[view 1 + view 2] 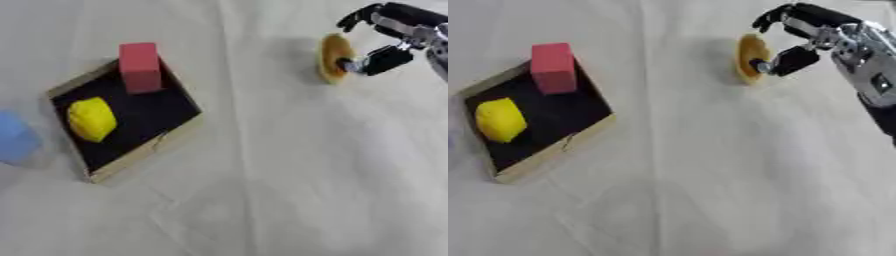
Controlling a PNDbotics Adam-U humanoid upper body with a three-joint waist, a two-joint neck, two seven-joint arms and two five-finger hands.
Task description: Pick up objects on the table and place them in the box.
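A flat wooden box (147, 150) with a black inside lies at the left. In it are a red block (140, 67), standing at the far corner, and a yellow lump (92, 119). A yellow-orange disc (333, 55) stands on its edge at the upper right, over the white cloth. My right hand (798, 57) comes in from the right and is open at the disc, its thumb against the near face and its fingers spread apart above and beyond the disc. My left hand shows in neither view.
A pale blue object (16, 137) sits at the left edge beside the box, partly cut off. The white cloth (289, 175) has soft creases across the middle and near side. My right forearm (877, 85) runs down the right edge.
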